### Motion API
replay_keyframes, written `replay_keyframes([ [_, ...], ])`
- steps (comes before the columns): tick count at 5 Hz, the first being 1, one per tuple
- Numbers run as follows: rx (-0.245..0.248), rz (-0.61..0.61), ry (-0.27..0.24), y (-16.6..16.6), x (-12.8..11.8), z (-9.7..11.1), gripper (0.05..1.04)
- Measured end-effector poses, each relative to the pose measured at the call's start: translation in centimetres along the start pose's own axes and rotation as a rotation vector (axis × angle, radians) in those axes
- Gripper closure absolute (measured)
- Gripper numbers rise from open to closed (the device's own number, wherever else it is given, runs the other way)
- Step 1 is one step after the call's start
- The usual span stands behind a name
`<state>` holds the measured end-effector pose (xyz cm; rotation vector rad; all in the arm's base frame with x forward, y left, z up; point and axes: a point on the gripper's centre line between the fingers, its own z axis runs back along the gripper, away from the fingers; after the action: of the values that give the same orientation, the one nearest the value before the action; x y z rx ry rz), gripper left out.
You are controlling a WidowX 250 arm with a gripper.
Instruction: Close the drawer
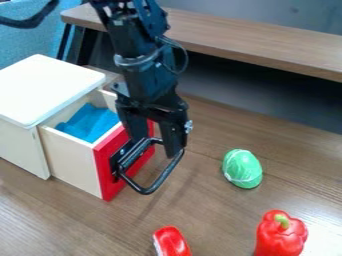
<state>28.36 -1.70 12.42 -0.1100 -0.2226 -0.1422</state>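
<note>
Red drawer (107, 172): open, lining up the push imo
Gripper (157, 146): fingers wide at handle (144, 191)
Cabinet (50, 87): shove it that way next

At the left side of the counter (217, 220) stands a cabinet (47, 82), its drawer (70, 160) sticking out toward the right, with a cloth (93, 122) inside and a handle (147, 191) on its front. To the right of the drawer, well apart, lies a toy (242, 169). Before it, toward the front right corner, is a pepper (280, 236); left of that, toward the front edge, is a second toy (172, 242). Behind everything runs a raised shelf (267, 45).
</note>
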Motion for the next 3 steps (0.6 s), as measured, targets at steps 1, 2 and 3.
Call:
replay_keyframes([
  [1,0.005,0.022,0.016,0.1,0.3,-1.1,0.085],
  [2,0.016,0.035,0.033,0.2,0.4,-2.2,0.085],
  [3,0.026,0.038,0.043,0.3,0.6,-3.0,0.085],
])
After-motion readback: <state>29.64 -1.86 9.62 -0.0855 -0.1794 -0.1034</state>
